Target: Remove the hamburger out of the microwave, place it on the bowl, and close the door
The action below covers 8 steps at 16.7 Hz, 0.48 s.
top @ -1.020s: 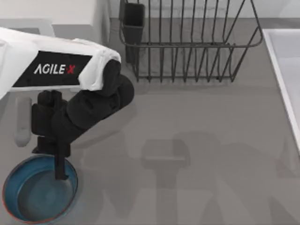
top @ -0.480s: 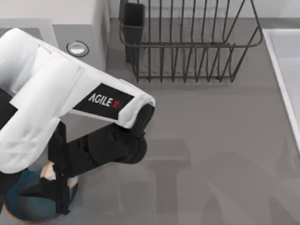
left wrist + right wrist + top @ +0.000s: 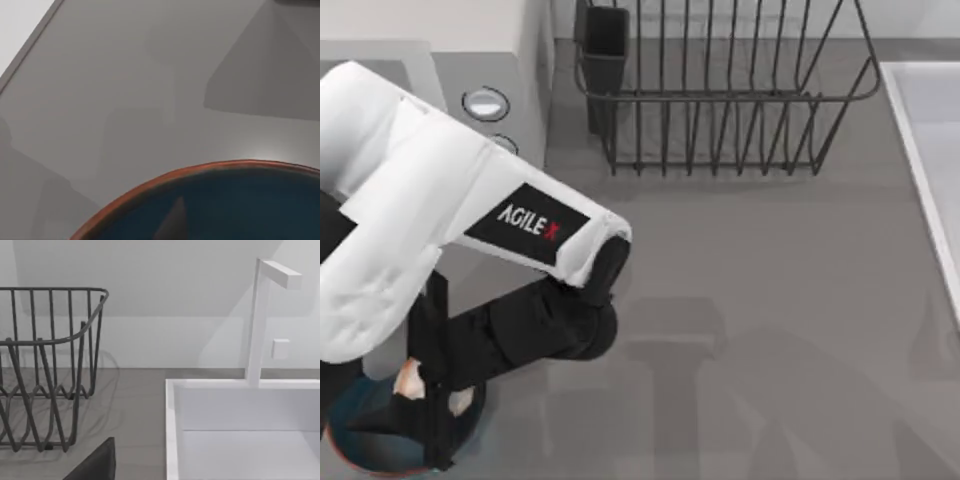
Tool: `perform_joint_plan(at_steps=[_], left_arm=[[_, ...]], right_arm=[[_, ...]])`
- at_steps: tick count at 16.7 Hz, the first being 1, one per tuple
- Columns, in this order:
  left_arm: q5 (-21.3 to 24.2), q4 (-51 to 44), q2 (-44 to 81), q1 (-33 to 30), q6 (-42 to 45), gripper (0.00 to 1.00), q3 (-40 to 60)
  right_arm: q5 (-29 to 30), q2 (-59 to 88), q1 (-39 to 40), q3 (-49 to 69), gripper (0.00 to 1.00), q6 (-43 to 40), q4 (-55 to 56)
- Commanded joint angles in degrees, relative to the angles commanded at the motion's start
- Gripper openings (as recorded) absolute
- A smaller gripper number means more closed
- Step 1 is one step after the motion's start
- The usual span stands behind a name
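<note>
The AgileX left arm reaches down over the bowl [image 3: 350, 455] at the desk's [image 3: 750, 300] near-left corner, its dark left claw [image 3: 435, 395] closed narrowly on the hamburger [image 3: 412, 380] — a small off-white lump with brownish edges, seen directly above the bowl's teal inside. The load hangs over the bowl, presumably so it can be lowered or dropped squarely within the rim; whether it touches the bowl yet cannot be told. From the left wrist camera the bowl's [image 3: 165, 182] thin reddish-brown rim curves across smooth grey desk [image 3: 125, 75], its glossy blue inside below.

Just beyond the bowl stands the light grey microwave [image 3: 525, 70], boxy, with a round silver dial [image 3: 485, 103] on its panel; the door remains to be closed. To the microwave's right sits a black wire rack [image 3: 720, 90], and farther right a white sink [image 3: 925, 150] — the right wrist camera looks across that rack [image 3: 45, 370] toward the sink [image 3: 240, 410] and its square faucet [image 3: 260, 320]. The right claw's state cannot be told.
</note>
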Motion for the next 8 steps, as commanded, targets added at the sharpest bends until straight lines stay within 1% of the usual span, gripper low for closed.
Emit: perform_joint_plan(at_steps=[4, 8], left_arm=[[-1.6, 5.03, 0.44, 1.83, 1.24, 0.0, -4.35], [-1.71, 5.4, 0.5, 1.96, 1.32, 0.0, -4.66]], right_arm=[[0.0, 0.0, 0.0, 0.0, 1.0, 0.0, 0.0], [0.0, 0.0, 0.0, 0.0, 1.0, 0.0, 0.0]])
